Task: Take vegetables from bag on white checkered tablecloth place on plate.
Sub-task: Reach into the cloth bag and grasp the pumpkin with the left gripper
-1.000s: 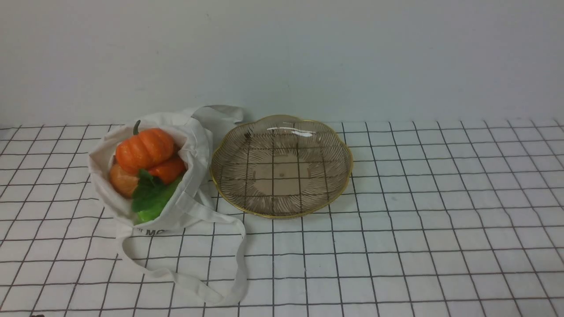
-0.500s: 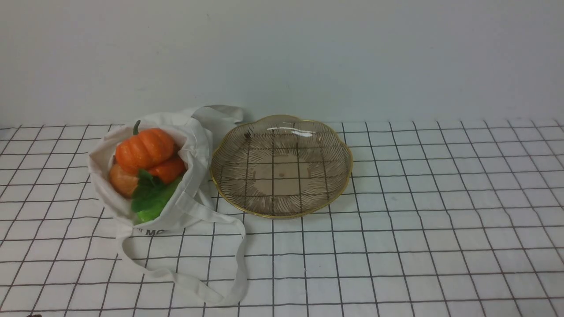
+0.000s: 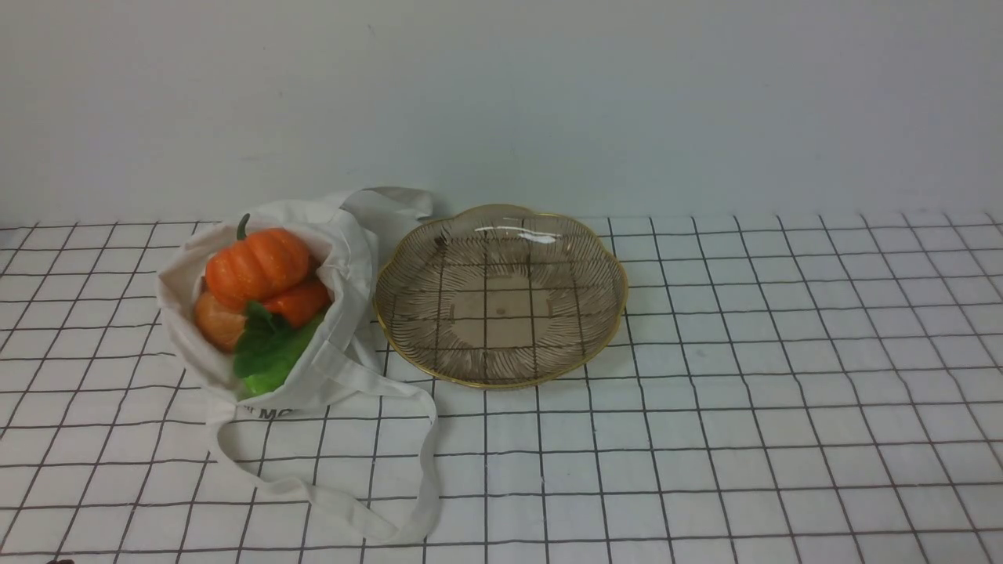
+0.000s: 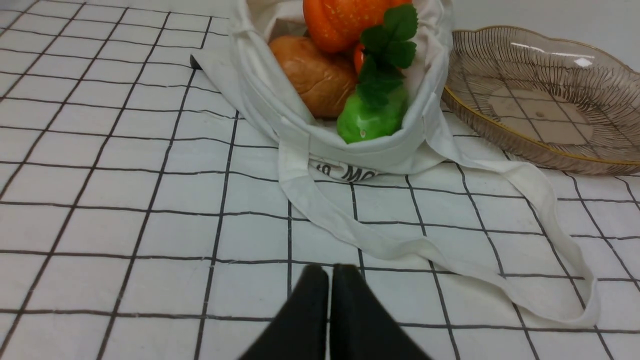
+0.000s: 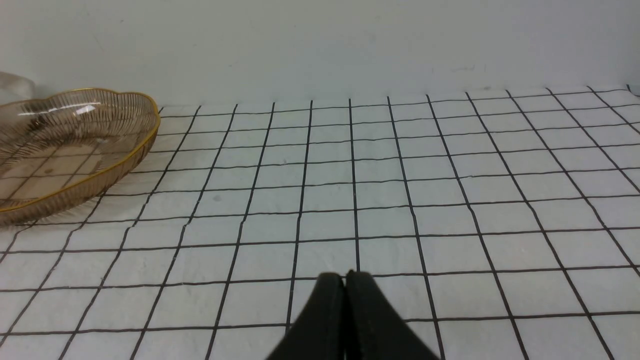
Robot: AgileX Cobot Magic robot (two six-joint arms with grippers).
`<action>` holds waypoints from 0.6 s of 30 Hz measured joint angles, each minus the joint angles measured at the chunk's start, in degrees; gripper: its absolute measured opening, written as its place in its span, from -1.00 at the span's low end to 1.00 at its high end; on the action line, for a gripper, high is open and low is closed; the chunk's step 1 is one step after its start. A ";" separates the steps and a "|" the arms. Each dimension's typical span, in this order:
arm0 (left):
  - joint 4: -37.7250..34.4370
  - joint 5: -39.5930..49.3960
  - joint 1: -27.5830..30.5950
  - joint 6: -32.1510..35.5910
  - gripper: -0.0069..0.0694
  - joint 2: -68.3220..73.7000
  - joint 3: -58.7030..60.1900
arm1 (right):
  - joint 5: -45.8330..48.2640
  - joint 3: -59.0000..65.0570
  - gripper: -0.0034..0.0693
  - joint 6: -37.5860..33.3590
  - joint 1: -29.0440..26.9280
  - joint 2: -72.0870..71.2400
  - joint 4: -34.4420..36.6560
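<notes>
A white checkered tablecloth (image 3: 783, 392) is spread up to a pale wall (image 3: 548, 102), most of it lying right of 1 plate (image 3: 501, 385). Just left of the plate, 1 bag (image 3: 349, 266) lettered "MO" is seen holding 4 vegetables (image 3: 255, 266). The left gripper (image 4: 330, 272) and right gripper (image 5: 345, 277) are closed, with nothing held.

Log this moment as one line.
left gripper shut, empty | right gripper shut, empty | vegetables in bag | plate bare

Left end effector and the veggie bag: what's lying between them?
A strap of the bag, lying on the checkered tablecloth before the left end effector. The left wrist view shows it.
</notes>
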 joint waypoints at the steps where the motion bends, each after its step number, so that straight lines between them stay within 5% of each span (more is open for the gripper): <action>1: 0.04 0.00 0.00 0.00 -0.84 0.00 0.00 | 0.00 0.00 -0.95 0.00 0.00 0.00 0.00; 7: -1.99 0.00 0.00 -2.12 -0.84 0.00 0.00 | 0.00 0.00 -0.95 0.00 0.00 0.00 0.00; 13: -20.95 0.00 0.00 -13.88 -0.84 0.00 0.02 | 0.00 0.00 -0.95 0.00 0.00 0.00 0.00; 18: -29.11 -0.77 0.00 -14.79 -0.84 0.00 0.02 | 0.00 0.00 -0.95 0.00 0.00 0.00 0.00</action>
